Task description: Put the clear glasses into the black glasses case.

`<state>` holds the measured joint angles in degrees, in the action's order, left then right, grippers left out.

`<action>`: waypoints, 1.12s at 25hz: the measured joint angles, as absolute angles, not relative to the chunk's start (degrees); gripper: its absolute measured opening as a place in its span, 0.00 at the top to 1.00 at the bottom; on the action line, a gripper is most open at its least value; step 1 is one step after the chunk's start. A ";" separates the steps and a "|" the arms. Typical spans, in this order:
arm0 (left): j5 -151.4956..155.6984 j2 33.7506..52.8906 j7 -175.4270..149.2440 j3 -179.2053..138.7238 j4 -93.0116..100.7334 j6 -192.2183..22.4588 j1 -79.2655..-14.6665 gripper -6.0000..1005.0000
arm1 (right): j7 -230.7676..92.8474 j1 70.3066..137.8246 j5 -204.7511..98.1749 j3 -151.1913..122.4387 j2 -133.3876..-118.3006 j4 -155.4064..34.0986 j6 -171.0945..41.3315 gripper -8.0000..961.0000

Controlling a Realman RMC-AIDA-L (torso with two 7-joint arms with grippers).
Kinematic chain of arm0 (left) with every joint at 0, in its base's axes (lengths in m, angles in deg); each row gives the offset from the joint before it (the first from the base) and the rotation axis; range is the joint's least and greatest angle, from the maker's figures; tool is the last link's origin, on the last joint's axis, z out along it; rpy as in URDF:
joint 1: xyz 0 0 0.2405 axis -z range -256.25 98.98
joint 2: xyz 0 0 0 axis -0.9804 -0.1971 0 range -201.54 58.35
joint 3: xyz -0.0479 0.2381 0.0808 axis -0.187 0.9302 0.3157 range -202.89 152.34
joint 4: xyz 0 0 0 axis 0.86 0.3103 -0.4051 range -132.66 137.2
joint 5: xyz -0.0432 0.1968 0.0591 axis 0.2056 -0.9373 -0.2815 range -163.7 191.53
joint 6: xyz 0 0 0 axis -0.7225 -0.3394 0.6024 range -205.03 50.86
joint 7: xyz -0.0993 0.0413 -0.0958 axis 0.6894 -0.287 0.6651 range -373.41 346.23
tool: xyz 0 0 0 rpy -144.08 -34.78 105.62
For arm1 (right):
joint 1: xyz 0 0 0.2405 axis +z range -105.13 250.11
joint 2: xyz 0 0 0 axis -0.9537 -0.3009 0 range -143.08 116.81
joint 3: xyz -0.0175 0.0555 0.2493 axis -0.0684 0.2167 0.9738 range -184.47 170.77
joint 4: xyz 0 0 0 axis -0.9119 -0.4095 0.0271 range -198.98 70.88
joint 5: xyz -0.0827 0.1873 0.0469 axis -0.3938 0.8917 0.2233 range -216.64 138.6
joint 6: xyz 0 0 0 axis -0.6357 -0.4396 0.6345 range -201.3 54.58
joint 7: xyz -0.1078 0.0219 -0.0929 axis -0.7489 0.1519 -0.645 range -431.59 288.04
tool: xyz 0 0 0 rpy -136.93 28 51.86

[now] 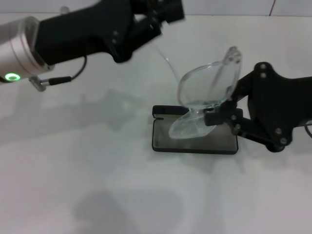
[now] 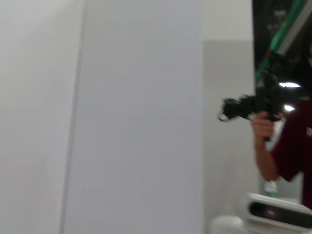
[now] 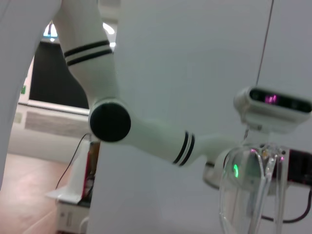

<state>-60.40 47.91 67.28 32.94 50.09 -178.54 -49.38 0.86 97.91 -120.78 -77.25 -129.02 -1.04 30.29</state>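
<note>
Head view, from left to right: the left pincer was raised at the far edge of the white worktop, close to the work, and it was pressed nearly together. One long clear arm of the clear glasses swept up toward it, though any contact there was not visible. In the middle lay the black glasses case, open and flat on the worktop, grey lining up, its long axis running left to right. The glasses hung tilted directly over it, the lower lens end hanging in the air well above the tray, the other end lifted up and away toward the far right. The right pincer was pinching the glasses near their bridge, reaching in from the right, high above the case's right half.

That made the right arm clearly the nearer one. The glasses' long axis stood steeply across the case's, so the coming move probably turns on turning the glasses in the air.
</note>
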 joint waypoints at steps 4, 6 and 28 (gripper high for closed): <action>-60.12 48.01 66.29 29.06 47.67 -178.32 -49.37 0.89 | -1.79 96.34 -118.50 -77.31 -128.97 -0.83 32.24 0.93; -60.07 48.02 65.79 27.59 46.21 -177.77 -49.37 0.89 | -3.21 96.02 -117.72 -77.41 -129.04 -0.55 34.36 0.93; -56.90 48.10 70.61 34.09 40.08 -172.13 -47.44 0.89 | -10.95 95.49 -109.94 -76.27 -128.74 0.09 38.20 0.93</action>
